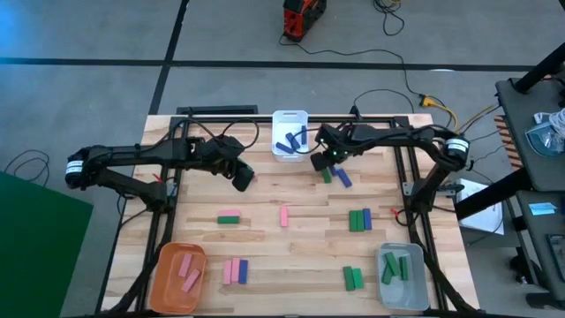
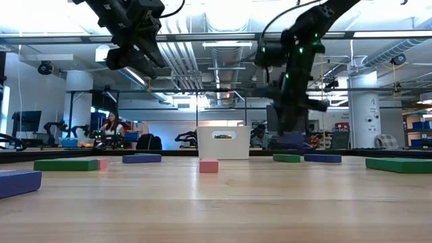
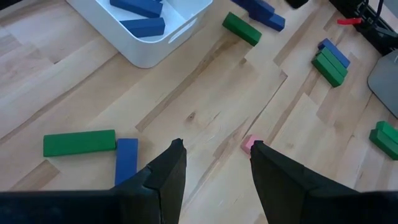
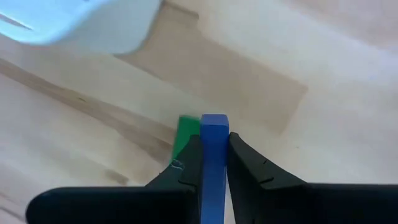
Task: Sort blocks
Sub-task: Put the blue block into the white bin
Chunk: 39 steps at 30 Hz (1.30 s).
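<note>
Two arms are working. Your left gripper (image 3: 214,163) is hanging open and empty at ten o'clock. At one o'clock, your right gripper (image 4: 213,163) is pinching a blue block (image 4: 214,155) just beside the white bin (image 1: 290,132). A green block (image 4: 185,138) is lying alongside, so a careless lift could be dragging it along.

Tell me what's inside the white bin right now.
The white bin holds dark blue blocks only; at least two show in the left wrist view. Its far end is cut off there, so an exact count is uncertain.
</note>
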Available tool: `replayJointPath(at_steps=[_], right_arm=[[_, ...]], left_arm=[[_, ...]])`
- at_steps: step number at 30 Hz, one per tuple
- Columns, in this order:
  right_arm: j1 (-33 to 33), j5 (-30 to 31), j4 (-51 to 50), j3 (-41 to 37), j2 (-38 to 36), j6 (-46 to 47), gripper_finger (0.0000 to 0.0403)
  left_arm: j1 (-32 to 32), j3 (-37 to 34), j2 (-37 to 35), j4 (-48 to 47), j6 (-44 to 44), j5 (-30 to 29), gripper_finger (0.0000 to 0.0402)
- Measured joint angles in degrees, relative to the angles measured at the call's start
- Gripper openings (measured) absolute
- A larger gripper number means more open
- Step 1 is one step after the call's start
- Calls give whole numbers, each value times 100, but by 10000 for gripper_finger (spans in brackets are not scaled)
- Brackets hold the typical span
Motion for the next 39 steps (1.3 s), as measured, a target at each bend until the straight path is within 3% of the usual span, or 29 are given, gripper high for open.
replayJointPath(at_steps=[8, 17, 23, 30, 39], right_arm=[[0, 322, 227, 654, -436, -433, 37], [-2, 401, 2769, 650, -543, -1747, 37], [-8, 1525, 4245, 387, -427, -2315, 36], [-64, 1924, 6990, -215, 194, -2431, 36], [-79, 2036, 7845, -230, 911, -2379, 41]], left_arm=[[0, 0, 0, 26, -2, 0, 157], [0, 0, -7, 83, -96, 0, 157], [0, 0, -80, 150, -301, -6, 157], [0, 295, -109, 228, -288, -404, 157], [0, 914, -109, 208, -39, -892, 157]])
